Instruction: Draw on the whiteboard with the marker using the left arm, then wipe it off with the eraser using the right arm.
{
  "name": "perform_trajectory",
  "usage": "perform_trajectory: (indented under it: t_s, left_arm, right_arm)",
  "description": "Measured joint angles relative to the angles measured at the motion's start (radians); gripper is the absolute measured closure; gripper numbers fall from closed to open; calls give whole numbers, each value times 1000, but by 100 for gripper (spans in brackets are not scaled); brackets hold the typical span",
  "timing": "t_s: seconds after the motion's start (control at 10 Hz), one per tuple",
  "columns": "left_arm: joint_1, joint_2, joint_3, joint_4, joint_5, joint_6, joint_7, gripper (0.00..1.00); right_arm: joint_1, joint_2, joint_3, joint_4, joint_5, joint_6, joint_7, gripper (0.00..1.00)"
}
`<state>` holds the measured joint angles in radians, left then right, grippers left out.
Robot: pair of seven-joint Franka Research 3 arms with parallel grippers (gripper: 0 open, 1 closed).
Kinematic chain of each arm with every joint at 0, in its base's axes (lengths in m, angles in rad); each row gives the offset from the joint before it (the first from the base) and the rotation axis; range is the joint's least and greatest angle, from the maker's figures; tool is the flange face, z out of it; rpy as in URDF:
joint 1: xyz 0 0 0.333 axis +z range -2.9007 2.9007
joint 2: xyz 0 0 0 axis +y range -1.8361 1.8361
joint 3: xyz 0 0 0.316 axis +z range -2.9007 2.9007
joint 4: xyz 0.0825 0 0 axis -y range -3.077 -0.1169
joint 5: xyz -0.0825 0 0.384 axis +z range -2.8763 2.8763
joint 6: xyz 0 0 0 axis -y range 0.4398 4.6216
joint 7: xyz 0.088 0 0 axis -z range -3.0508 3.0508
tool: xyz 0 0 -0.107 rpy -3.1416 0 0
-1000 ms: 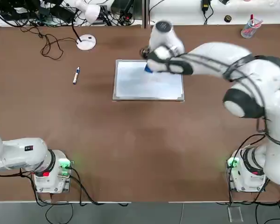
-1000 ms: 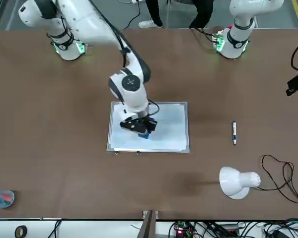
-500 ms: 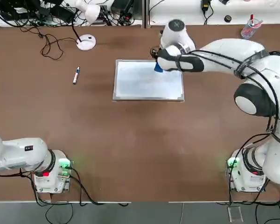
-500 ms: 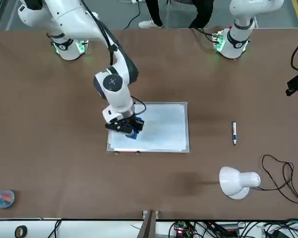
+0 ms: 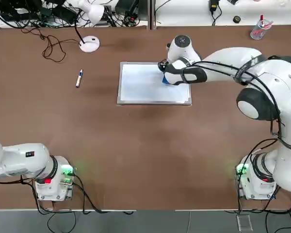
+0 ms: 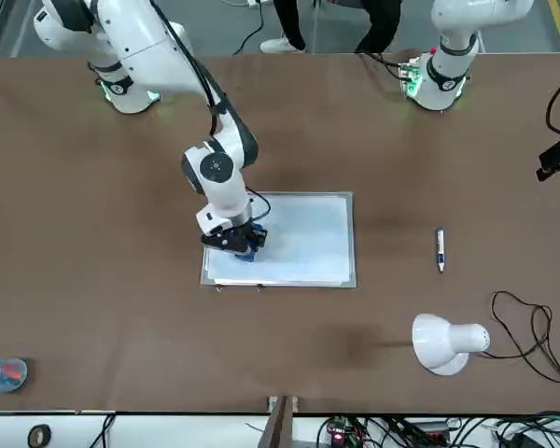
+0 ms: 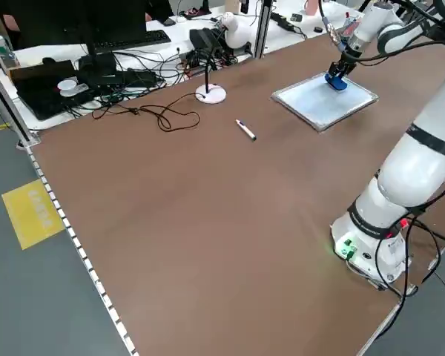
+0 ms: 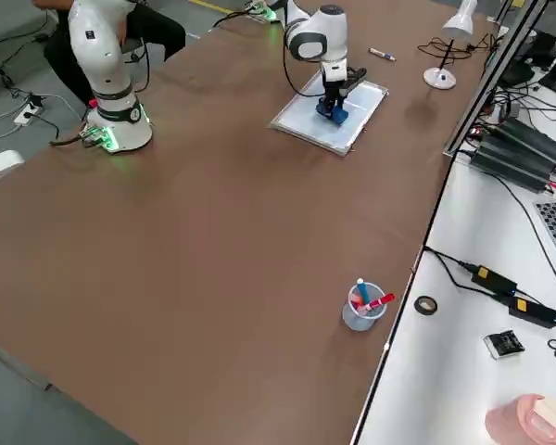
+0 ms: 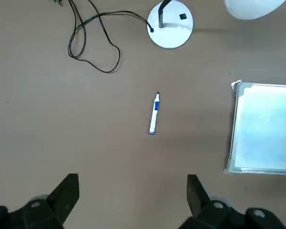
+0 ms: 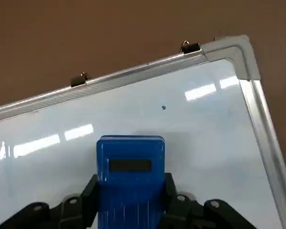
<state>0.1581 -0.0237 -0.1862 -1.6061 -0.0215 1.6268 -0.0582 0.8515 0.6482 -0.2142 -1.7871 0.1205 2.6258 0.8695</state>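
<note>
The whiteboard lies flat mid-table, its surface white with no clear marks. My right gripper is shut on the blue eraser, which presses on the board near its right edge. In the right wrist view the eraser sits between the fingers, well away from the corner of the frame. The marker lies alone on the table left of the board. My left gripper hangs open and empty, high above the table, with the marker below it. The left arm reaches out sideways from its base.
A white desk lamp and a looped black cable sit at the far left. A clear cup with red items stands at the far right corner. A roll of tape lies on the white bench behind.
My right gripper carried the eraser rightward along the board's far edge, then down onto the board. The left arm and marker have not moved.
</note>
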Motion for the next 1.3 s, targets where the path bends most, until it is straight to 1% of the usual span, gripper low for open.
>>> perform_trajectory:
  t_s: [0.3, 0.7, 1.0, 1.3]
  left_arm:
    - [1, 0, 0, -1, 0, 0, 0, 0]
    - [2, 1, 0, -2, 0, 0, 0, 0]
    - [2, 1, 0, -2, 0, 0, 0, 0]
    - [1, 1, 0, -2, 0, 0, 0, 0]
  right_arm:
    - [3, 1, 0, 1, 0, 18, 0, 44]
    - [13, 44, 1, 0, 0, 93, 1, 44]
    - [23, 46, 0, 5, 0, 93, 15, 44]
    - [54, 72, 0, 44, 0, 93, 67, 44]
